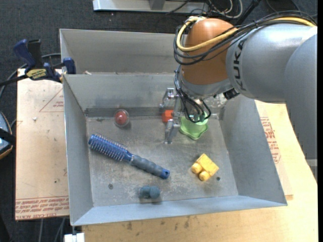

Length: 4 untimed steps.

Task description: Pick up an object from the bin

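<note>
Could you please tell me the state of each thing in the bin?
gripper: low, by the green thing
green thing: lying partly under the gripper
small orange thing: beside the gripper
blue hairbrush: lying flat, untouched
red ball: resting free
yellow block: resting free
grey-blue lump: resting free

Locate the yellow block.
Camera view, lower right of the bin: the yellow block lies right of the blue hairbrush handle, below the green object.
</note>
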Motion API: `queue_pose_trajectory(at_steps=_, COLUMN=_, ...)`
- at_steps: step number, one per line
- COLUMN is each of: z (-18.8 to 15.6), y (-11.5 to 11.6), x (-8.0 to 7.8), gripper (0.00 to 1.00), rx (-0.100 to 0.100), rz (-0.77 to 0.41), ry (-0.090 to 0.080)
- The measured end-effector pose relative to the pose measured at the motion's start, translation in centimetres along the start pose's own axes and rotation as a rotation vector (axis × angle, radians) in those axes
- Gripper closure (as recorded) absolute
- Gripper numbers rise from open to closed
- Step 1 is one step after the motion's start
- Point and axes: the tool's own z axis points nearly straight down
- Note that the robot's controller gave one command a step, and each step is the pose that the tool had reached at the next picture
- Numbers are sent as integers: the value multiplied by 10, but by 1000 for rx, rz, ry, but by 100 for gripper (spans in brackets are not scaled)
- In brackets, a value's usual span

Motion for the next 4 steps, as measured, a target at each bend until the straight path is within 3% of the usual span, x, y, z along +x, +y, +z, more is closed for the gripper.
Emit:
queue_pose_trajectory(at_steps=1, z=90, y=63, x=68, gripper=0, rx=0, rz=-220, ry=-16)
queue_pose_trajectory(at_steps=2, z=87, y=63, x=66, gripper=100, rx=-3, rz=-217, ry=-24)
queue_pose_trajectory(at_steps=3, z=-52, y=36, x=63, gripper=100, rx=4, rz=-585, ry=-13)
queue_pose_trajectory(at_steps=4, z=-88, y=18, x=28, gripper=100, rx=5, rz=-955, ry=-11)
